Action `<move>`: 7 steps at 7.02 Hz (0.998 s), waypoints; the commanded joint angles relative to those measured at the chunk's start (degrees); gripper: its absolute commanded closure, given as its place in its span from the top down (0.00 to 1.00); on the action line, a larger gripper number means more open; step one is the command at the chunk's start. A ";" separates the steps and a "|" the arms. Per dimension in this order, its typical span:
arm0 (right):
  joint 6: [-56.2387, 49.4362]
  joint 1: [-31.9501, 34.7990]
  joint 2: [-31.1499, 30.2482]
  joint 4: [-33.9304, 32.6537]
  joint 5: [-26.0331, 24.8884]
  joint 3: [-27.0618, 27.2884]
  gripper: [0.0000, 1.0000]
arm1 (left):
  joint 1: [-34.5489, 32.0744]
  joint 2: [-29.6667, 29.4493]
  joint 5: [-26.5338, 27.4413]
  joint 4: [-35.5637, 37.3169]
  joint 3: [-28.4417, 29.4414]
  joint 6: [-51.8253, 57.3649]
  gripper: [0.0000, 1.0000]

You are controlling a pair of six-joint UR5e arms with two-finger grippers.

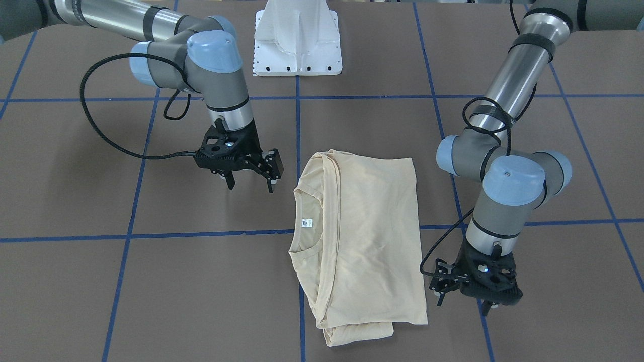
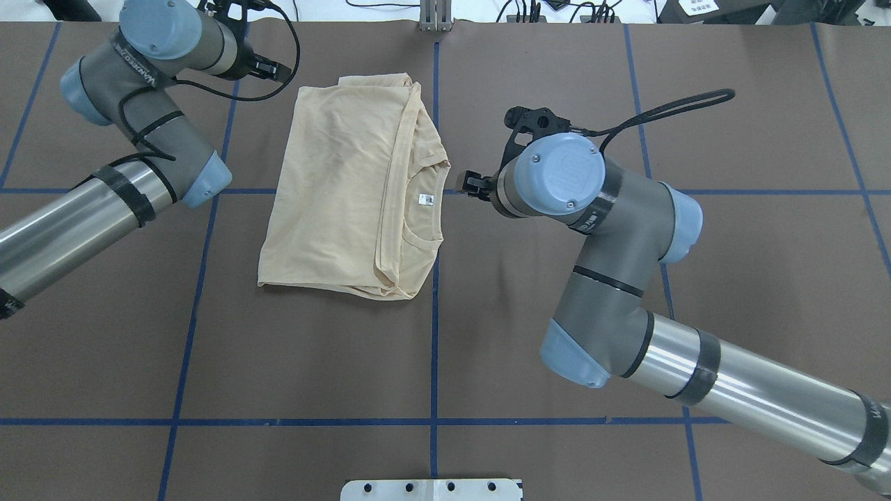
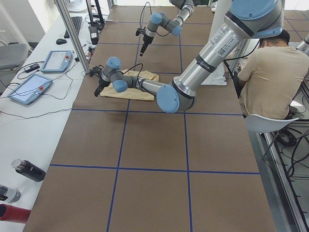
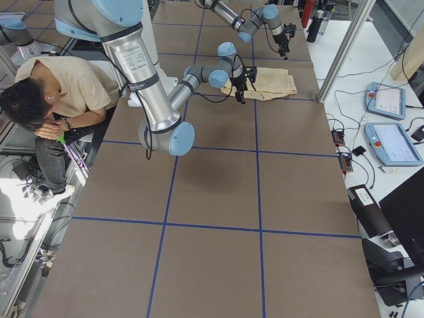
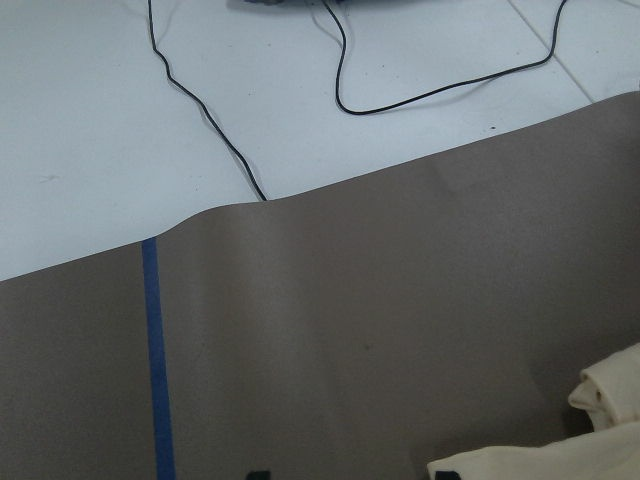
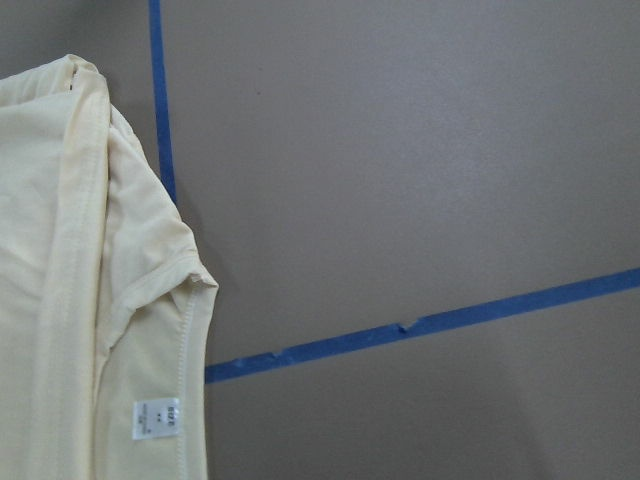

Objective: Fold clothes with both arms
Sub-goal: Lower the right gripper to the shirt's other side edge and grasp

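The clothes are one pale cream-yellow shirt point(image 1: 370, 231), folded into a rough rectangle and lying flat mid-table. Its ribbed neck and small white label point(image 1: 307, 222) face up. No print shows. My right gripper point(image 1: 250, 186) hovers open and empty just above the table, a short way beside the collar edge of the shirt point(image 2: 348, 188). Its wrist view looks down on the collar and label point(image 6: 158, 418). My left gripper point(image 1: 463, 303) is also open and empty, off the opposite, plain edge near the table's far side. Only a corner of the shirt point(image 5: 600, 430) shows in its wrist view.
The white pedestal base point(image 1: 298, 40) stands at the robot's side of the table. Blue tape lines point(image 2: 434, 348) grid the brown table. A person point(image 3: 268, 72) sits beside the base. Tablets point(image 3: 30, 87), cables and bottles point(image 3: 29, 170) lie on the side bench, with a metal post point(image 3: 72, 34) nearby.
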 commanded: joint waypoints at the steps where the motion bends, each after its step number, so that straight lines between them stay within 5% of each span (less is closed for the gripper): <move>1: 9.00 -3.66 6.22 -0.12 -4.96 -7.70 0.92 | 0.03 1.55 -0.33 -1.55 -1.22 -0.33 1.00; 4: 10.62 -7.28 7.98 -0.12 -9.62 -10.60 0.64 | 0.03 1.55 -0.33 -1.99 -1.22 -0.51 1.00; 7: 8.52 -8.43 9.14 -0.21 -9.99 -13.34 0.46 | 0.03 1.55 -0.33 -2.00 -1.22 -0.60 1.00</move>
